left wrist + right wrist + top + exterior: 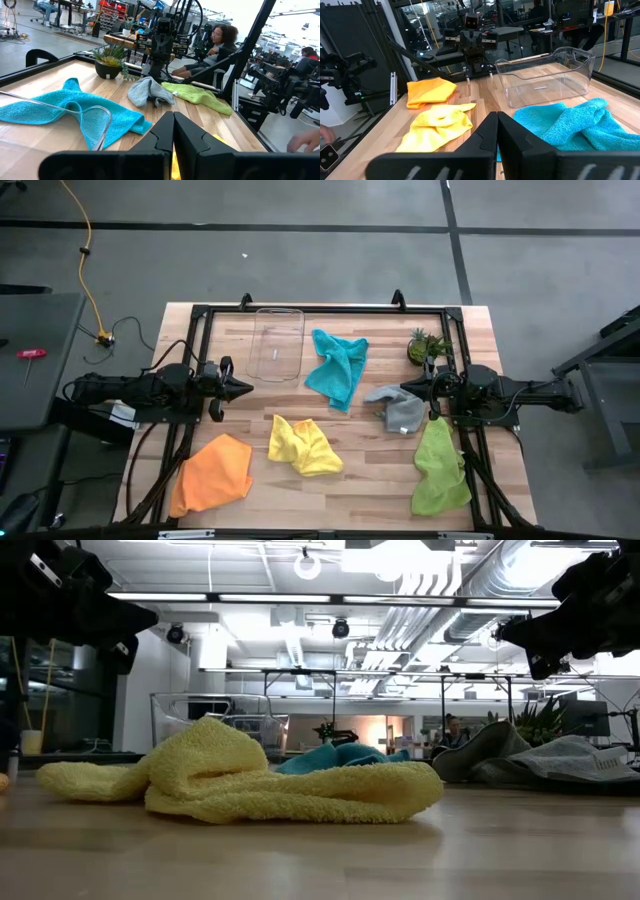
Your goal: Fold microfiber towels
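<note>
Five crumpled microfiber towels lie flat on the wooden table: teal at the far middle, grey and lime green on the right, yellow near the middle, and orange at the near left. My left gripper hovers shut at the table's left side, pointing level toward the middle, with its fingers together. Opposite it, my right gripper hovers shut at the right side, above the grey towel's far edge, and its fingers are together too. Neither holds anything.
A clear plastic tray stands at the far left-middle, beside the teal towel. A small potted plant sits at the far right. A black frame borders the table. People sit in the room beyond. Bare wood lies between the yellow and lime towels.
</note>
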`<action>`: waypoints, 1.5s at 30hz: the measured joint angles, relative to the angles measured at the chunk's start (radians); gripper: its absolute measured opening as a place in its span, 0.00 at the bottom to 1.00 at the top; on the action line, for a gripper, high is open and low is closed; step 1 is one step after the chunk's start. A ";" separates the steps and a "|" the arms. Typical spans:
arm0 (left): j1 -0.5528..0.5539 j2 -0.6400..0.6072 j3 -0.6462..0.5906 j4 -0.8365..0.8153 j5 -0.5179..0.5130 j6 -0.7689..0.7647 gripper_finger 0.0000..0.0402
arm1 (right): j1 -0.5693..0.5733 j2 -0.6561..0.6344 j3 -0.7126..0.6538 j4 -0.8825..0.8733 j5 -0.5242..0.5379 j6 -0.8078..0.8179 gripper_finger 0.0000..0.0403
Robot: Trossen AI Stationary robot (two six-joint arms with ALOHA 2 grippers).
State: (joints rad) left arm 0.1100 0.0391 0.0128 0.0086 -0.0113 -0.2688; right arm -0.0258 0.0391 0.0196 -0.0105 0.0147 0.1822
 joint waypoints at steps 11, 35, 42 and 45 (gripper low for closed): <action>0.000 0.000 0.000 0.000 0.000 0.000 0.00 | 0.000 0.000 0.000 0.000 0.000 0.000 0.00; 0.000 0.000 0.000 0.000 0.000 0.000 0.00 | 0.000 0.000 0.000 0.000 0.000 0.000 0.00; 0.000 0.000 0.000 0.001 0.000 0.000 0.00 | 0.000 0.000 0.000 0.000 0.000 0.000 0.00; 0.000 0.000 0.000 0.031 -0.015 0.013 0.00 | 0.000 0.000 0.000 0.001 0.000 0.000 0.00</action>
State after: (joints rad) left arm 0.1097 0.0395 0.0125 0.0397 -0.0265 -0.2555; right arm -0.0260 0.0391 0.0194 -0.0093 0.0146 0.1822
